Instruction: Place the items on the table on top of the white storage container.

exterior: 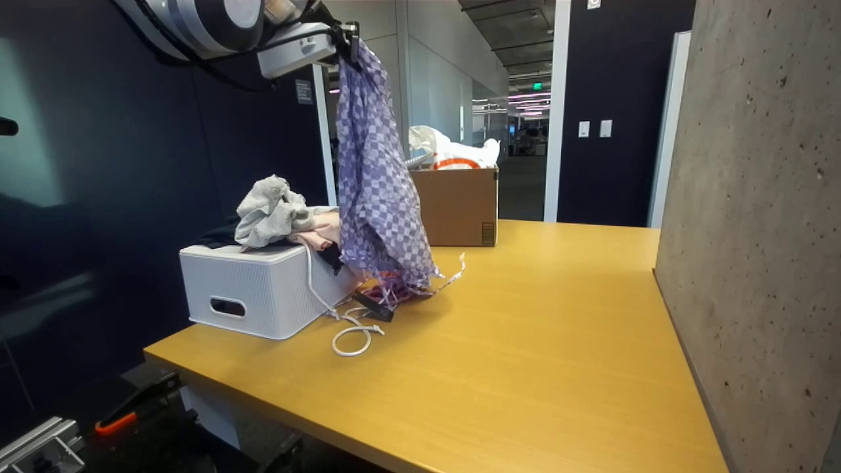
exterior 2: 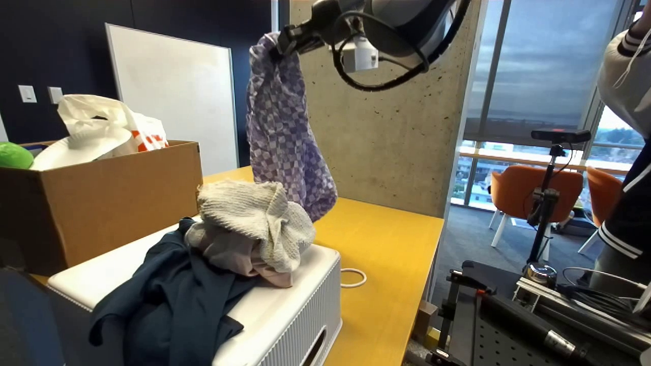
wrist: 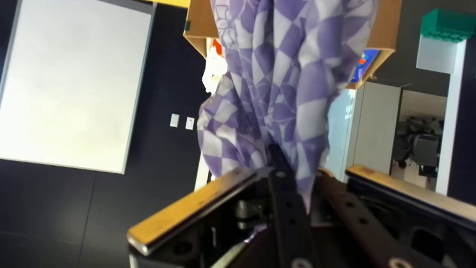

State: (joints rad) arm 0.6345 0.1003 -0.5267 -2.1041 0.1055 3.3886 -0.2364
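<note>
My gripper (exterior: 349,47) is shut on the top of a purple checkered cloth (exterior: 378,171), high above the table (exterior: 525,328). The cloth hangs down beside the white storage container (exterior: 230,289); it also shows in an exterior view (exterior 2: 282,127) and the wrist view (wrist: 282,74). On the container's lid lie a grey cloth (exterior 2: 254,208), a pink cloth (exterior 2: 229,249) and a navy cloth (exterior 2: 173,305). On the table beside the container are a white cord (exterior: 349,353), a black piece (exterior: 373,307) and a reddish tangle (exterior: 410,292), partly hidden by the hanging cloth.
A cardboard box (exterior: 456,207) with white bags and other items stands behind the container; it also shows in an exterior view (exterior 2: 122,198). A concrete pillar (exterior: 749,197) borders the table's far side. A person (exterior 2: 625,178) stands off the table.
</note>
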